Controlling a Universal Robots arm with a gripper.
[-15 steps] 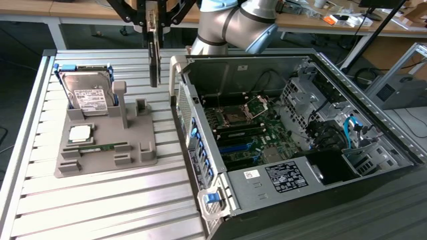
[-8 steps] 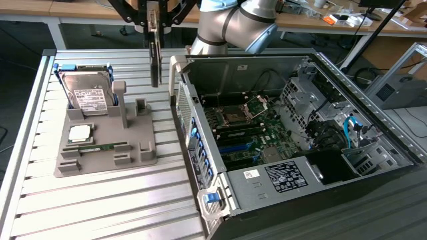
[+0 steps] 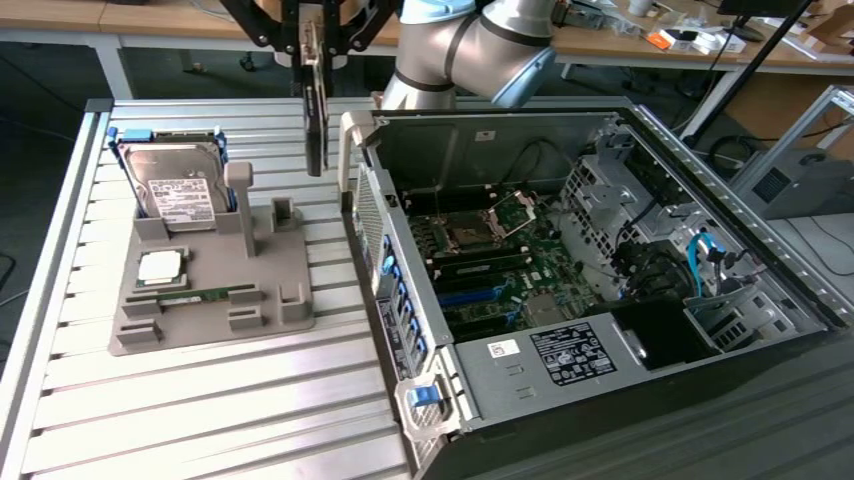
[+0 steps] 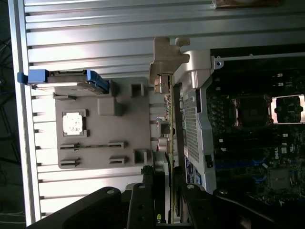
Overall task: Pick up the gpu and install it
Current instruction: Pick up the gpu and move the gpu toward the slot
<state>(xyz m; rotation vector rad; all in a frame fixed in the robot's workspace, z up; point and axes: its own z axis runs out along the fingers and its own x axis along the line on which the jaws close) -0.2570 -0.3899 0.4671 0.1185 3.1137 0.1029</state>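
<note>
One pincer [image 3: 316,48], partly open, clamps the gpu [image 3: 316,130]

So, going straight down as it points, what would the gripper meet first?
Probably the slatted table, between the gray holder and the computer case; the gpu it holds would touch first. Depth unclear.

Cluttered wooden desks [image 3: 160,15] stand behind, above seemingly dark floor [image 3: 40,90].

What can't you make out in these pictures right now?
- gpu: edge-on in both views, so its faces are hidden.
- gripper: upper part cut off by the exterior view's top edge.
- hard drive: label text too small, exterior view.
- motherboard: slots too dark to tell apart, wrist view.
</note>
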